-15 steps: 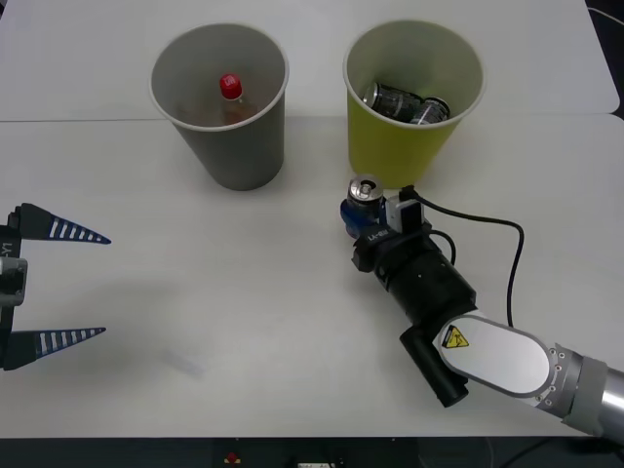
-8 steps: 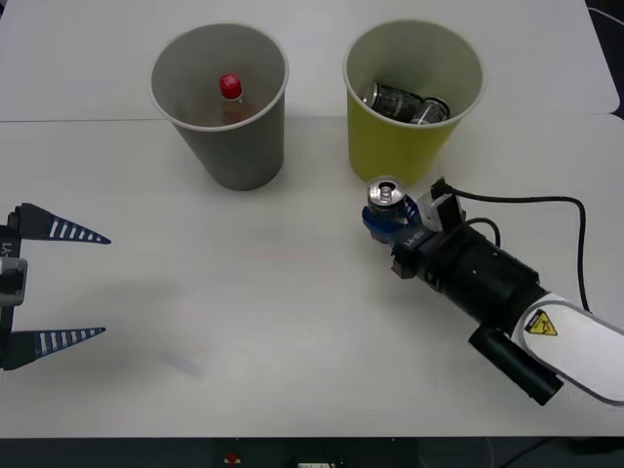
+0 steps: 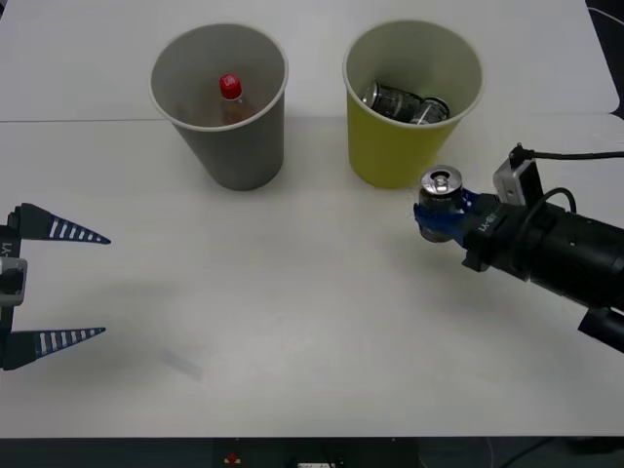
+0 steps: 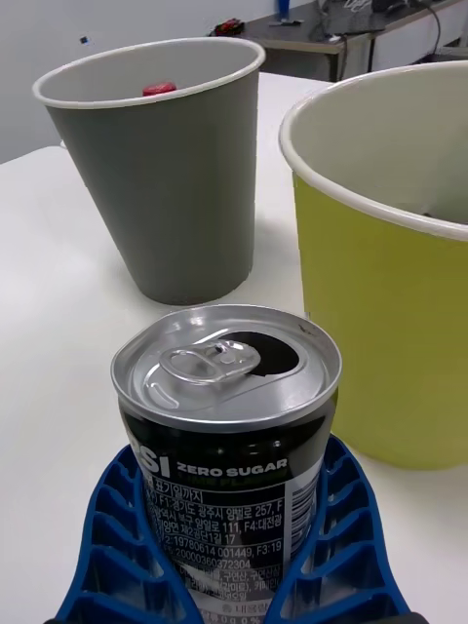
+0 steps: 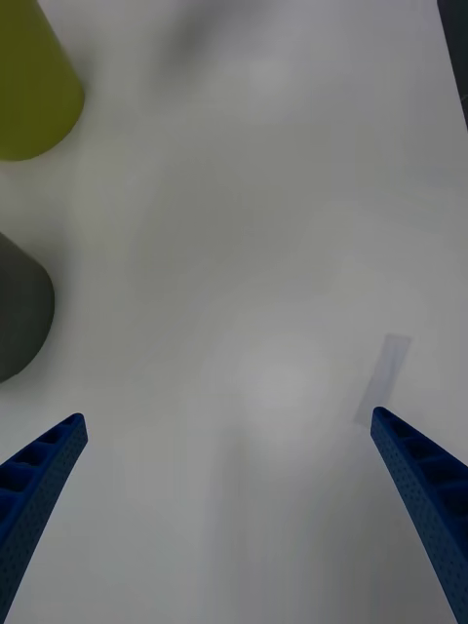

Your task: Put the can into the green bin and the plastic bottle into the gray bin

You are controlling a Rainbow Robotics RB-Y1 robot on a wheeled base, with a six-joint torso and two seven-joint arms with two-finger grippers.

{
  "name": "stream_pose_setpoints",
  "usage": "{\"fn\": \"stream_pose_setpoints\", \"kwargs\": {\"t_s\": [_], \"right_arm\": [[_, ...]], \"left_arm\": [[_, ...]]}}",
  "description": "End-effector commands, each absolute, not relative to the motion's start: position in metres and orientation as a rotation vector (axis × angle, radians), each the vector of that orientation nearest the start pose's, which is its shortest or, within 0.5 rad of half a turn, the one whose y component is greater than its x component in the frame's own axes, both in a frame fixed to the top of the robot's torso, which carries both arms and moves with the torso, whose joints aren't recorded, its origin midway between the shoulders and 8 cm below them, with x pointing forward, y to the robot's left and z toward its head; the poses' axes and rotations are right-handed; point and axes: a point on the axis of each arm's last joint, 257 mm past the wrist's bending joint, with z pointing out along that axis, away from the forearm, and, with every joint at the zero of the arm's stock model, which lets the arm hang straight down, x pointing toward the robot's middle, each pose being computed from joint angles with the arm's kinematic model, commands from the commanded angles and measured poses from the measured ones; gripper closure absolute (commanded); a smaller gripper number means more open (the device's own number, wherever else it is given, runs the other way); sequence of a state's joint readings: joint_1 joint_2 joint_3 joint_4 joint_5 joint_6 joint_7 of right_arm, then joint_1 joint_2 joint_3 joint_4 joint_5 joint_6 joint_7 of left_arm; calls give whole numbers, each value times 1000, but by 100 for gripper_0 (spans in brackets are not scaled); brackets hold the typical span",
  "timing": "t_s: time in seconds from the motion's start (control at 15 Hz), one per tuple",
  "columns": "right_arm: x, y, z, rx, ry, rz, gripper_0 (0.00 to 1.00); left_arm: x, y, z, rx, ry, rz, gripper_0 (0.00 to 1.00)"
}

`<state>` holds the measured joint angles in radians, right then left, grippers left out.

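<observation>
With my right gripper (image 3: 437, 216) clamped on the can (image 3: 440, 199) just near-right of the green bin (image 3: 413, 102), I'd lift above its rim before moving over and releasing.

— Underneath everything?
— White table (image 3: 292, 292), matte, with a thin seam (image 3: 78, 121) running across the far part.
— Any marks?
— Faint gray smudge (image 3: 183, 363) near the front edge, a pale slanted strip up close.
— Beyond the far edge?
— Dark desk (image 4: 341, 34) against a pale wall, with small clutter on top, too blurred to name.
</observation>
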<state>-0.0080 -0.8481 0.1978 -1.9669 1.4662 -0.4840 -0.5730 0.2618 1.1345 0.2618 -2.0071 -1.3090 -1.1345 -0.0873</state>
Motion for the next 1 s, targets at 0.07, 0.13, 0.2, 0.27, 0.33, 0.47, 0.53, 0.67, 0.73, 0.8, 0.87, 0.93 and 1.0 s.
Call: {"fn": "stream_pose_setpoints", "kwargs": {"t_s": [0.07, 0.13, 0.2, 0.27, 0.33, 0.47, 0.53, 0.67, 0.73, 0.8, 0.87, 0.93, 1.0], "right_arm": [[438, -177, -126, -833, 1660, 511, 100], [433, -185, -120, -842, 1687, 509, 100], [427, -192, -112, -851, 1724, 499, 100], [421, -198, -106, -851, 1770, 498, 100], [415, -204, -96, -839, 1811, 486, 100], [407, -208, -79, -775, 1877, 511, 100], [406, -208, -73, -752, 1891, 526, 100], [413, -210, -55, -723, 1911, 517, 100], [418, -212, -49, -713, 1921, 495, 100], [423, -213, -43, -705, 1936, 474, 100], [430, -217, -34, -717, 1944, 425, 100], [436, -220, -27, -726, 1952, 409, 100], [443, -224, -21, -730, 1966, 402, 100]], "left_arm": [[341, 286, -167, 1762, 1444, -118, 0], [341, 286, -167, 1762, 1444, -118, 0], [341, 286, -167, 1762, 1444, -118, 0], [341, 286, -167, 1762, 1444, -118, 0], [341, 286, -167, 1762, 1444, -118, 0], [341, 286, -167, 1762, 1444, -118, 0], [341, 286, -167, 1762, 1444, -118, 0], [341, 286, -167, 1762, 1444, -118, 0], [341, 286, -167, 1762, 1444, -118, 0], [341, 286, -167, 1762, 1444, -118, 0], [341, 286, -167, 1762, 1444, -118, 0], [341, 286, -167, 1762, 1444, -118, 0], [341, 286, -167, 1762, 1444, -118, 0]]}}
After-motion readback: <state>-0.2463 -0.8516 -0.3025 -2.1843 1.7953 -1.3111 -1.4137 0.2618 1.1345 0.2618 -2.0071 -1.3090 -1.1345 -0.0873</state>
